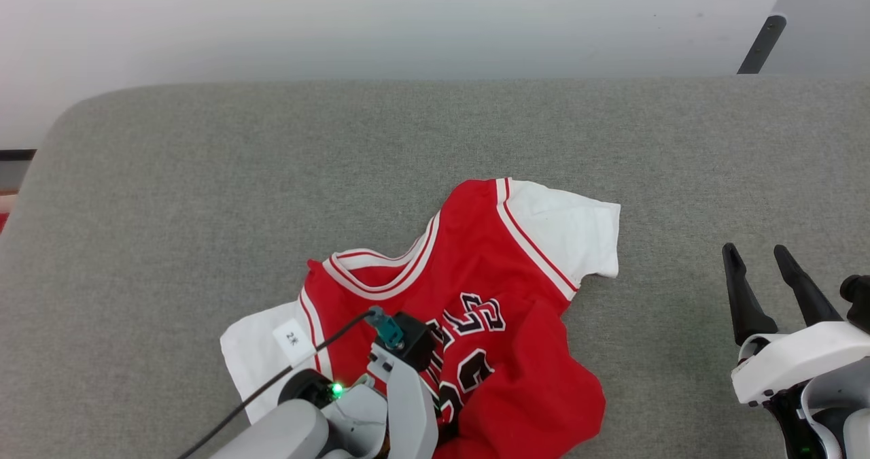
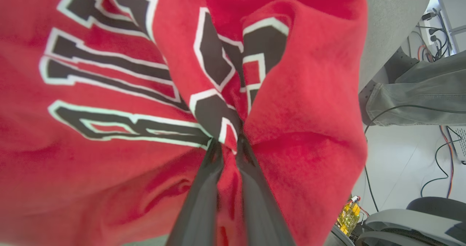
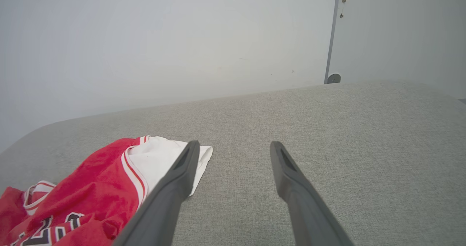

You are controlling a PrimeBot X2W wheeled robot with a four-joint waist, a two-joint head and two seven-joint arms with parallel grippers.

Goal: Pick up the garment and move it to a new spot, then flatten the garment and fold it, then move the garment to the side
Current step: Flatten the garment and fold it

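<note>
Left wrist view shows left claw pinching the garment; right claw hovers spread.

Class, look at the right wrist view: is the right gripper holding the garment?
No, the right gripper stands open over the grey surface, beside the garment.

This looks like a robot lab or test room. A grey cloth-covered table stands against a bare white wall. Beside it, loose cables trail across a pale floor toward wall sockets.
</note>
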